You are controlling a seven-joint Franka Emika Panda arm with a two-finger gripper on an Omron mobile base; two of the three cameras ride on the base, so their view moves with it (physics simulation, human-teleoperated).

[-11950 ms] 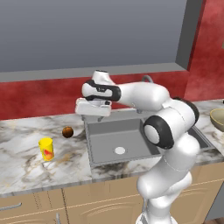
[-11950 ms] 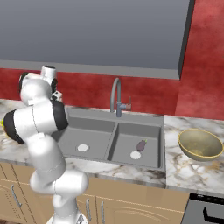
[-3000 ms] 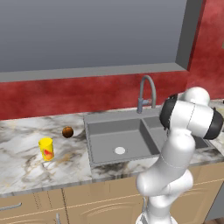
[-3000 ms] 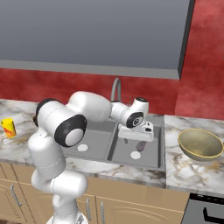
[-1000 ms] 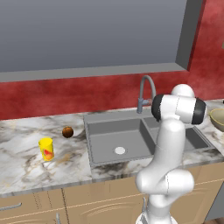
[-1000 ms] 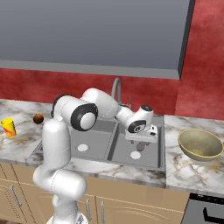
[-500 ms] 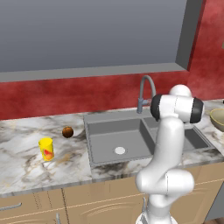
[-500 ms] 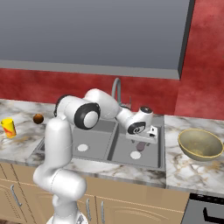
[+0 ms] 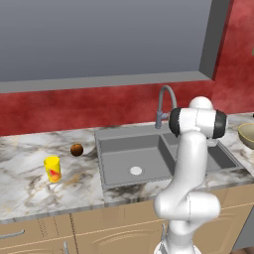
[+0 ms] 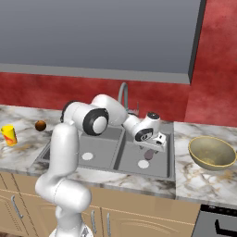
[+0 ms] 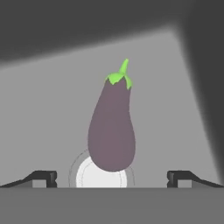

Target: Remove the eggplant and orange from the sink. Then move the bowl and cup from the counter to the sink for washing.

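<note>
A purple eggplant [image 11: 111,127] with a green stem lies on the floor of the sink's right basin, its fat end over the white drain [image 11: 101,177]. My gripper [image 11: 112,178] hangs open just above it, one dark fingertip on each side and nothing between them. From the right base view the gripper [image 10: 153,146] is down inside the grey sink [image 10: 169,157], right over the eggplant [image 10: 149,154]. The brownish orange [image 9: 76,149] and the yellow cup [image 9: 52,168] stand on the counter left of the sink [image 9: 101,163]. The tan bowl [image 10: 213,152] rests on the counter to the sink's right.
The curved grey tap [image 10: 123,95] rises behind the sink, close to my arm. A red wall runs behind the marble counter [image 9: 30,191]. The left basin holds just its white drain [image 9: 136,171]. A stove edge [image 10: 222,224] shows at the far right.
The hand has sunk slightly lower into the right basin toward the eggplant. Its jaws stay open, and the cup, orange and bowl have not moved.
</note>
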